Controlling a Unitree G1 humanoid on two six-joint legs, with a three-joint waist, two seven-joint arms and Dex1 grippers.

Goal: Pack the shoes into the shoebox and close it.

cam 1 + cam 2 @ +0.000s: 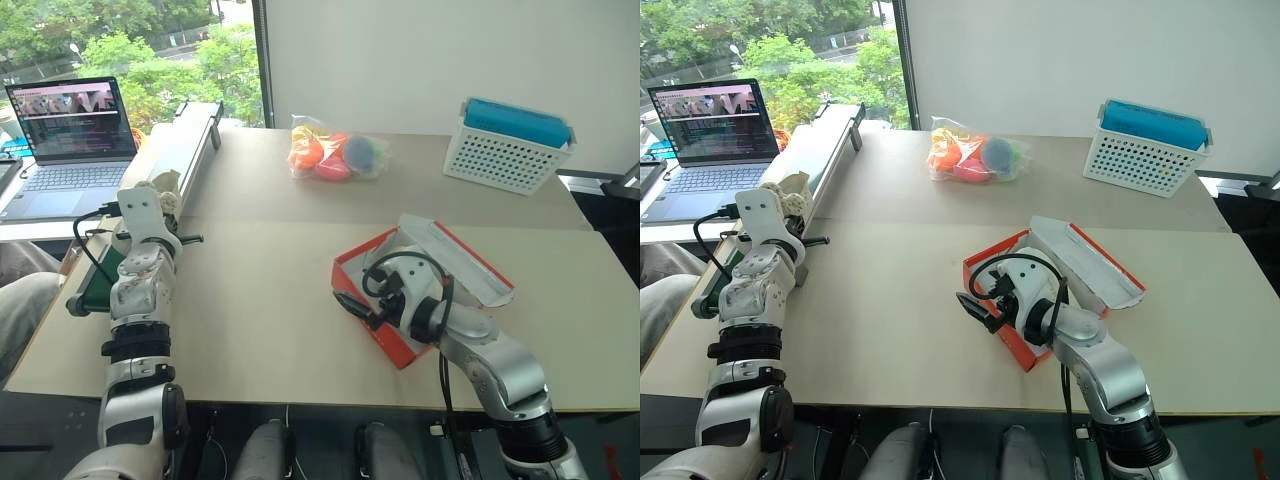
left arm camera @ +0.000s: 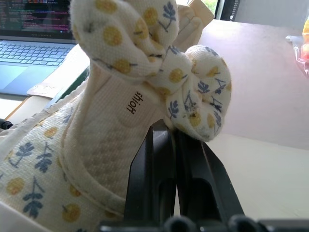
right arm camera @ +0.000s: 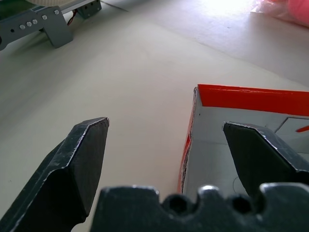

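1. Beige table [image 1: 280, 300] stands below a window, with the shoebox [image 1: 400, 350] open near its front edge.
2. Left gripper [image 2: 175, 145] is pinched on a cream shoe [image 2: 125, 96], far left of the shoebox, by a laptop [image 1: 75, 140].
3. Right gripper [image 3: 164, 145] hangs spread over the shoebox's near-left corner.

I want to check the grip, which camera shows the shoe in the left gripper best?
The left wrist view: the shoe looms close, with the shut fingers of the left gripper pinching its fabric. In both eye views it is a small cream shape past the left gripper.
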